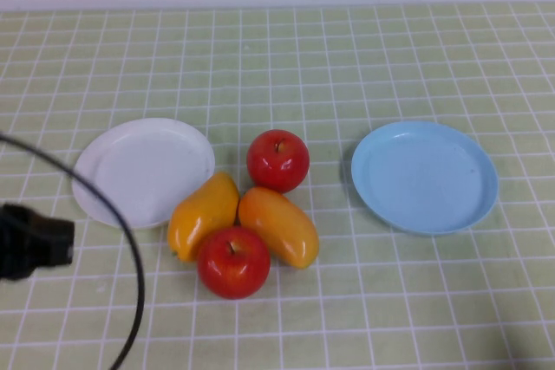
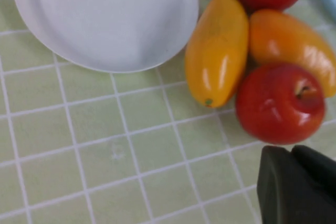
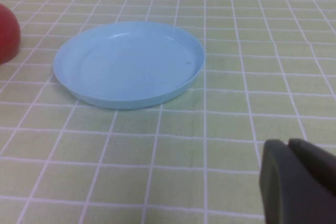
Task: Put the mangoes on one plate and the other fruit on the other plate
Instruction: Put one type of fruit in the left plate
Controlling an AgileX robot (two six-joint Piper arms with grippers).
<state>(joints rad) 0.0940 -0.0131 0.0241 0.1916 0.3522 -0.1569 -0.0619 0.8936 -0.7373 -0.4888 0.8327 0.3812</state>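
Two orange-yellow mangoes (image 1: 204,212) (image 1: 279,224) lie side by side on the table between the plates, touching two red apples: one behind them (image 1: 277,160), one in front (image 1: 233,262). The white plate (image 1: 143,169) on the left and the light blue plate (image 1: 424,175) on the right hold nothing. My left gripper (image 2: 291,150) hovers off the white plate's near-left edge, shut and holding nothing. My right gripper (image 3: 287,142) is shut too, some way from the blue plate (image 3: 128,64); it is out of the high view.
A green checked cloth (image 1: 347,67) covers the table up to a pale wall at the back. My left arm's black cable (image 1: 121,223) crosses the white plate's near-left side.
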